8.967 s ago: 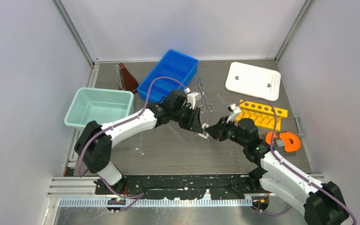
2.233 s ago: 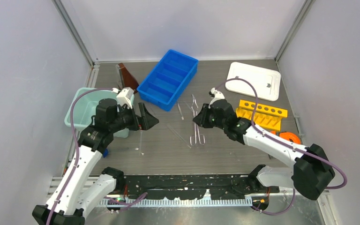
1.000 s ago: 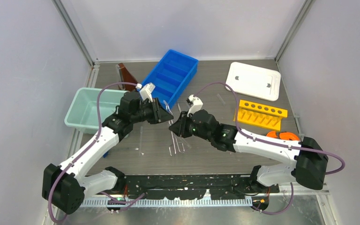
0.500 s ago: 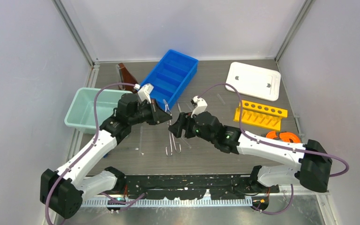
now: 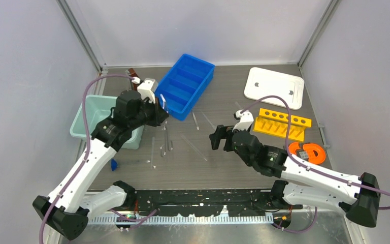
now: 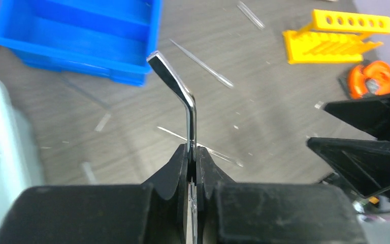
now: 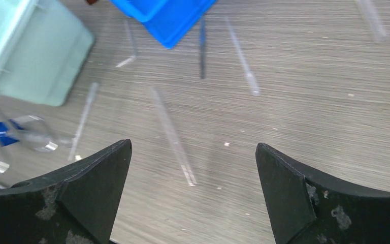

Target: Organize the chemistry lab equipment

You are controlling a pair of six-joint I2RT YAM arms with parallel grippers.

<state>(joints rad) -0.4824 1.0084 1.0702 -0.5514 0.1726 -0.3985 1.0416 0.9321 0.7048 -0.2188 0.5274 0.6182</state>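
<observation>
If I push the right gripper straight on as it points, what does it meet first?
Likely the clear glass rod lying on the table, between the fingers of the right gripper; the blue tray sits farther on. Depth is unclear.

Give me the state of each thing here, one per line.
left gripper, shut on the tongs.
tongs, held in the left gripper.
right gripper, open, empty.
blue tray, upright, empty.
yellow rack, holes empty.
white lid, flat on the table.
glass rods, loose on the table.
</observation>
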